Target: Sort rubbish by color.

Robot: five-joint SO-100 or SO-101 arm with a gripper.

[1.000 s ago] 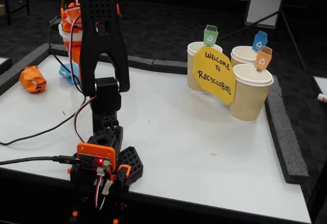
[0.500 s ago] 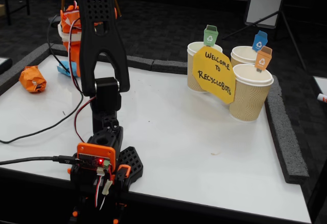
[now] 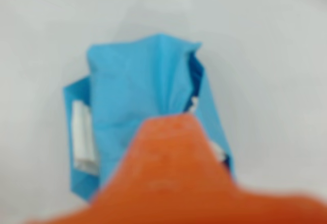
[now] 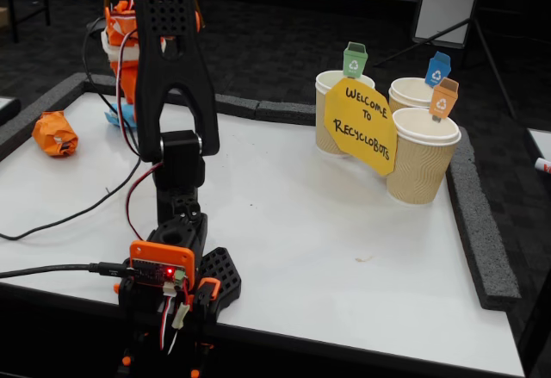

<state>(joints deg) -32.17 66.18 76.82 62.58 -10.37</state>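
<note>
Raised a little since a moment ago, the claw sits at the desk's far left over the blue wad; I cannot tell whether it grips. Light, soft crumpled paper, the wad should squash easily, so pinch across its bunched middle.

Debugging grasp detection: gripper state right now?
Gripper: over the light blue paper wad in the wrist view, orange finger against it; open or closed cannot be told.

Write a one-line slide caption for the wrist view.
Blurred orange pincer over a crumpled light blue paper wad on the white table.
</note>
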